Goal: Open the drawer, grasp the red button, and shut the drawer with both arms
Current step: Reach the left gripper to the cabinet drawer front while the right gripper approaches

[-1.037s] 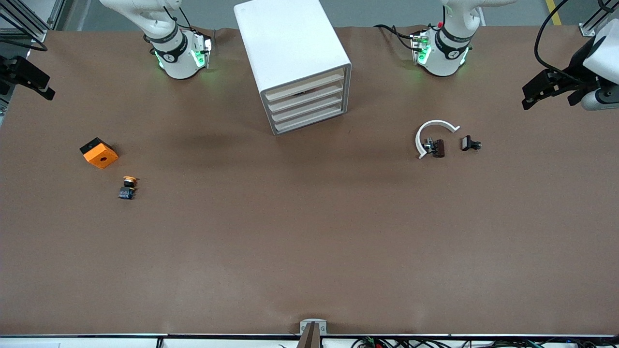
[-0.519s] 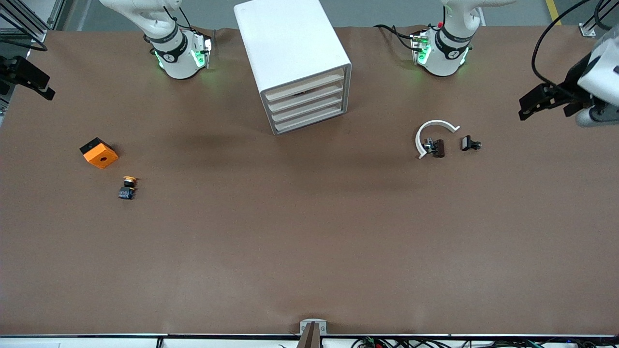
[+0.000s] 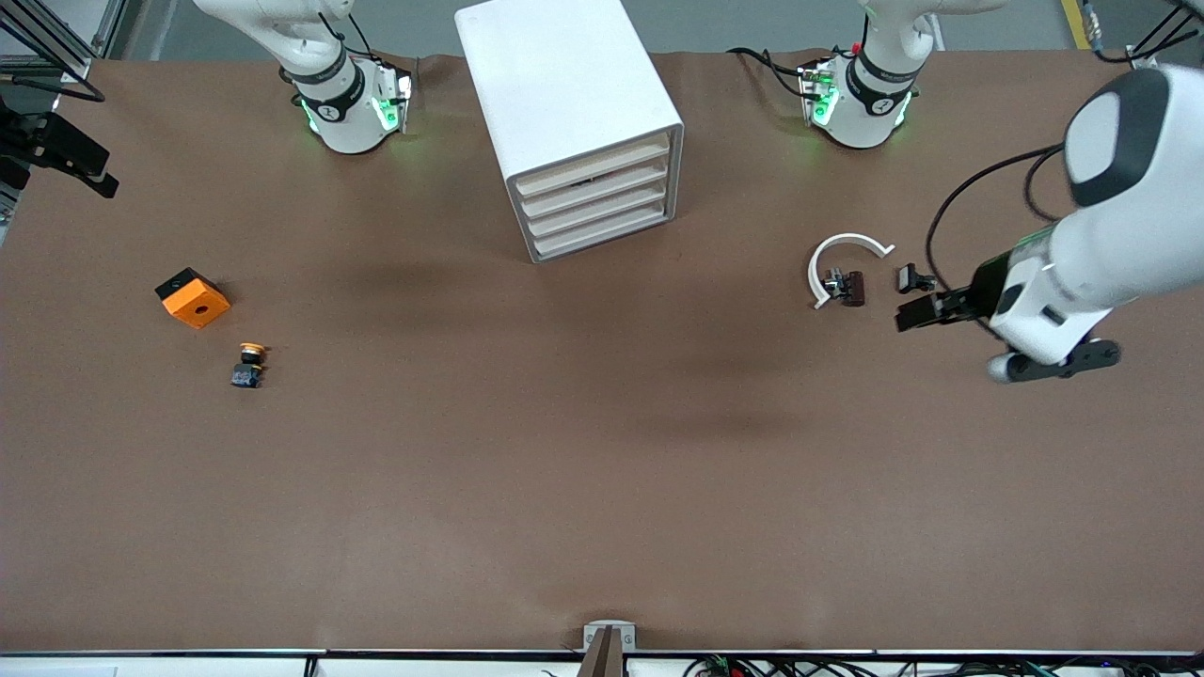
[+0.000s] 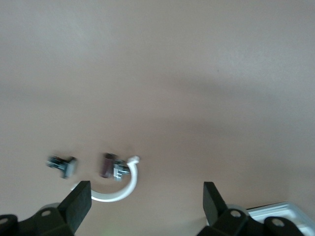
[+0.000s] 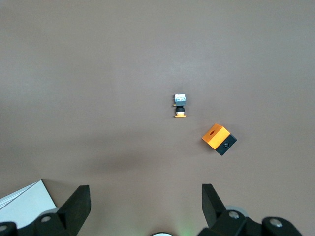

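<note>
The white drawer cabinet (image 3: 564,103) stands between the two arm bases, and its four drawer fronts (image 3: 597,202) all look shut. The red-capped button is not in view. My left gripper (image 3: 917,314) is open and empty in the air, beside a small black part (image 3: 914,279) at the left arm's end of the table. In the left wrist view its fingers (image 4: 78,201) stand wide apart. My right gripper (image 3: 83,169) is open and empty over the table edge at the right arm's end. It also shows wide open in the right wrist view (image 5: 146,199).
An orange-yellow-capped button (image 3: 248,365) and an orange square block (image 3: 193,298) lie toward the right arm's end. A white curved ring (image 3: 840,259) with a dark connector (image 3: 849,287) lies toward the left arm's end. The cabinet's corner shows in both wrist views.
The left arm has swung in from the table's end and come down beside the small black part and the white ring. The right gripper has barely shifted.
</note>
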